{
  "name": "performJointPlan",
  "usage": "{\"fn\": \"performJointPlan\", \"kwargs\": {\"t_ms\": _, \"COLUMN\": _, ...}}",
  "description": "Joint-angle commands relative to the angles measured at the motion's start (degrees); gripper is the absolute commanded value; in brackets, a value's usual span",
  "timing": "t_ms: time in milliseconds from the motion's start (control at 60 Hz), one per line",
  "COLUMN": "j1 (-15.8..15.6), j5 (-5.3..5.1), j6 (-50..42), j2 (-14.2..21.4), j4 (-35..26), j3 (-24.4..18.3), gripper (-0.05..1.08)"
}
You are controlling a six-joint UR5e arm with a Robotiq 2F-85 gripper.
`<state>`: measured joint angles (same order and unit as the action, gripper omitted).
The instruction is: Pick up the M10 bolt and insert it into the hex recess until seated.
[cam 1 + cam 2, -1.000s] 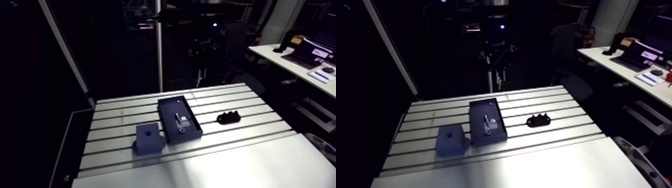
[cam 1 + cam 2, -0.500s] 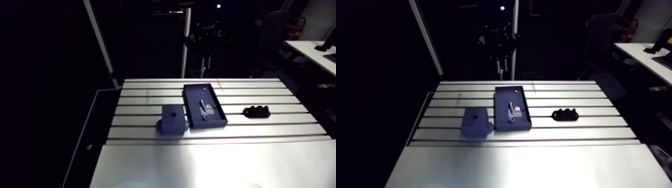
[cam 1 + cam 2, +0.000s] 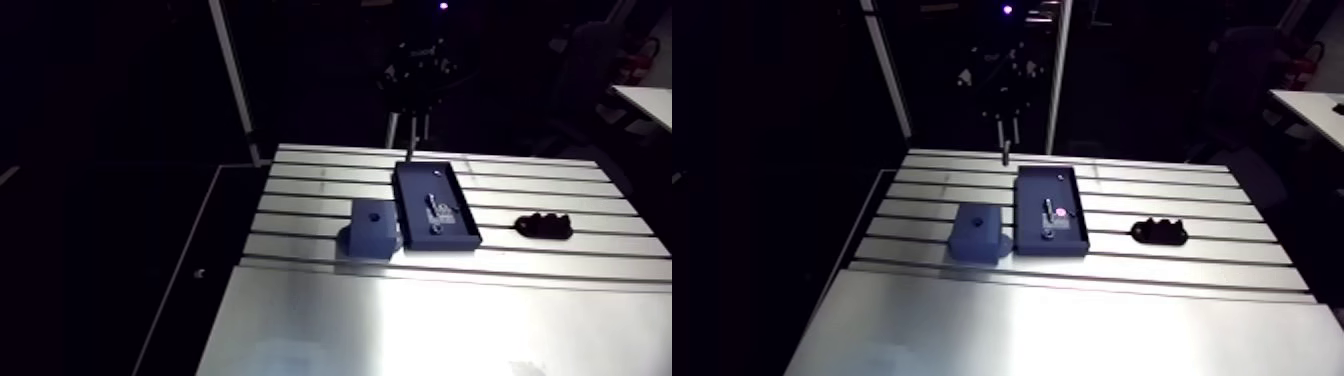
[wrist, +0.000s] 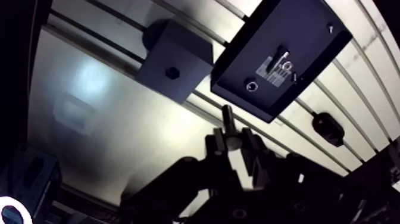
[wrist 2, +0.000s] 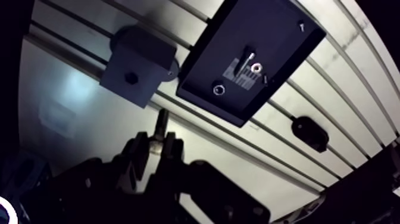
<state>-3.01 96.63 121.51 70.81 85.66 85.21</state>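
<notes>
On the slotted aluminium desk (image 3: 300, 205) a shallow black rectangular tray (image 4: 309, 30) lies across the grooves. Inside it I can see a small silvery pin (image 4: 282, 58), a little dark ring (image 4: 253, 86) and a pale grey patch (image 4: 272, 76) on the tray floor between them. Just beside one long side of the tray sits a blue-grey square block (image 4: 187, 50) with a small dark hex recess (image 4: 172, 72) in its top face. Well apart, on the tray's other side, lies a black lumpy plastic piece (image 3: 543, 226). Nearer the arm the grooves give way to a smooth bright plate, and the room behind is dim. From the wrist view, the black two-fingered tool (image 4: 234, 142) hangs above the desk, clamped on what looks to be the dark slender M10 bolt (image 4: 227, 116). The bolt's shank sticks out past the fingertips, with block and tray ahead of it. Its head is buried between the fingers, so I cannot make it out.
</notes>
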Motion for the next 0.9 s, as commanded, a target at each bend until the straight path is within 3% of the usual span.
{"fn": "performJointPlan", "kwargs": {"t_ms": 17, "j1": -2.3, "j5": 0.87, "j6": 0.9, "j2": 0.2, "j4": -1.8, "j3": 0.4, "gripper": 0.88}}
{"fn": "performJointPlan", "kwargs": {"t_ms": 300, "j1": -4.5, "j5": 0.88, "j6": -1.0, "j2": -0.4, "j4": 0.0, "j3": 1.8, "gripper": 0.88}}
{"fn": "performJointPlan", "kwargs": {"t_ms": 900, "j1": -5.4, "j5": 0.71, "j6": -2.8, "j2": 0.0, "j4": 5.3, "j3": 4.7, "gripper": 0.88}}
